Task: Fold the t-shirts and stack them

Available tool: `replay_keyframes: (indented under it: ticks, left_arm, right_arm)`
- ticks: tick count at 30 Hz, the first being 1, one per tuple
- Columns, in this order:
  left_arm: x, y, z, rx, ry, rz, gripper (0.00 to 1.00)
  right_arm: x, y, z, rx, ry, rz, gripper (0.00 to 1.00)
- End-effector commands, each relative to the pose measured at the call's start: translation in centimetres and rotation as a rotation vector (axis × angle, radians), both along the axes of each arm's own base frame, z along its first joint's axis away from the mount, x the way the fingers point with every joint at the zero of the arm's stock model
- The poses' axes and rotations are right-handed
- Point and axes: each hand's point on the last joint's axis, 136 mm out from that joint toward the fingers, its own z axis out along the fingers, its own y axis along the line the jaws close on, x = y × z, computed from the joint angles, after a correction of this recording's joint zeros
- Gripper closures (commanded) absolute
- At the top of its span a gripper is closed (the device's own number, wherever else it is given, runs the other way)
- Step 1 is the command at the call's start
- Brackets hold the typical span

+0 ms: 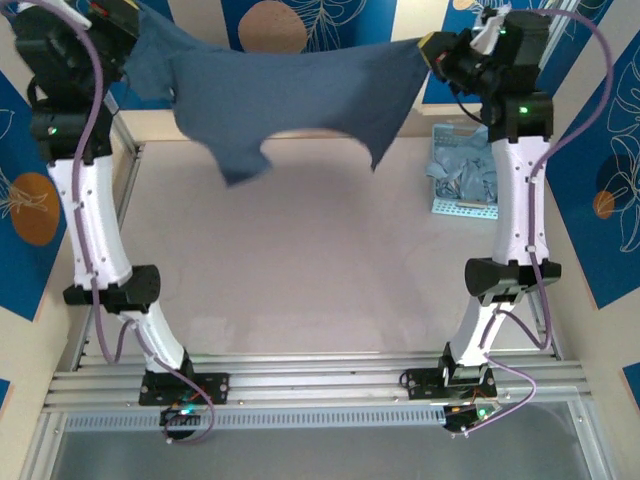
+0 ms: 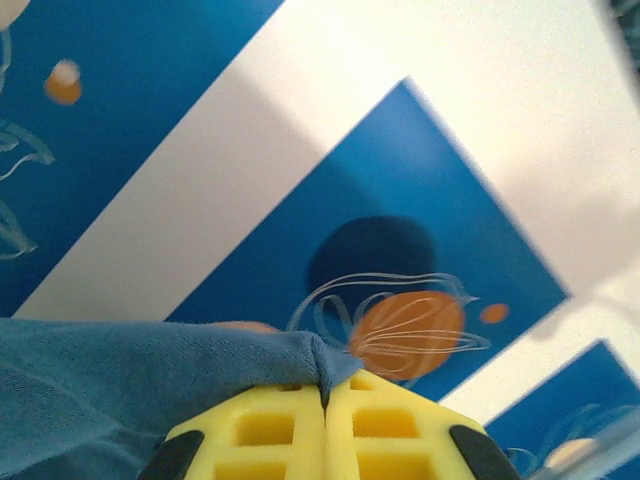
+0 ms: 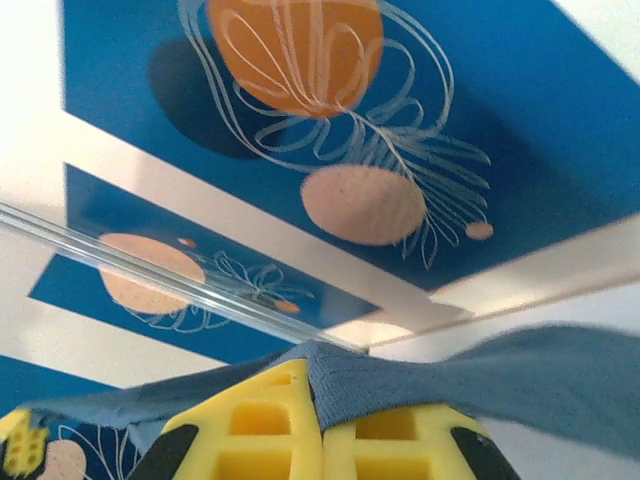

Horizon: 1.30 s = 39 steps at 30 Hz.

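Note:
A dark slate-blue t-shirt (image 1: 290, 95) hangs stretched in the air high over the far half of the table, held at both ends. My left gripper (image 1: 125, 25) is shut on its left corner. In the left wrist view the yellow pads (image 2: 270, 430) pinch a fold of the t-shirt (image 2: 150, 370). My right gripper (image 1: 432, 48) is shut on the right corner. In the right wrist view the t-shirt (image 3: 420, 385) drapes over the closed yellow pads (image 3: 255, 435). Paler blue-grey t-shirts (image 1: 462, 172) lie bunched in the basket at the far right.
The light blue perforated basket (image 1: 465, 208) sits at the table's far right, just behind my right arm. The pale table top (image 1: 320, 270) lies below the hanging shirt. Blue wall panels with orange motifs stand behind. A metal rail frame runs along the near edge.

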Motion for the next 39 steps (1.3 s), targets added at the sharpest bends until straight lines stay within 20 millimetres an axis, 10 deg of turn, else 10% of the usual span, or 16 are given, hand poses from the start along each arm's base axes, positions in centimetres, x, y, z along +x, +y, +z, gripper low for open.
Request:
replay_keyframes:
  ticks: [1, 8, 14, 21, 26, 39]
  left_arm:
    - [-4.0, -0.5, 1.4, 0.013, -0.015, -0.034, 1.0]
    - [-5.3, -2.9, -17.4, -0.012, 0.498, -0.125, 1.0]
    - [-10.8, -6.6, -38.6, -0.093, 0.935, -0.186, 1.0]
    - [-17.3, -9.8, -55.5, -0.161, 1.32, -0.221, 1.0]
    - [-19.9, -9.8, -56.5, -0.132, 1.408, -0.201, 1.0]
    - [-28.5, -10.1, -54.8, -0.335, 1.585, -0.134, 1.0]
  right_arm:
    - [0.2, -0.7, -1.6, 0.008, 0.068, -0.004, 1.0]
    - [-0.9, 0.3, -15.2, -0.072, 0.385, -0.011, 1.0]
    - [-5.0, 1.3, -32.6, -0.157, 0.722, -0.016, 1.0]
    - [-9.4, 2.4, -46.0, -0.286, 1.055, 0.085, 1.0]
    - [-12.5, 1.3, -47.6, -0.371, 1.165, 0.07, 1.0]
    - [-17.8, -2.9, -43.9, -0.55, 1.176, -0.019, 1.0]
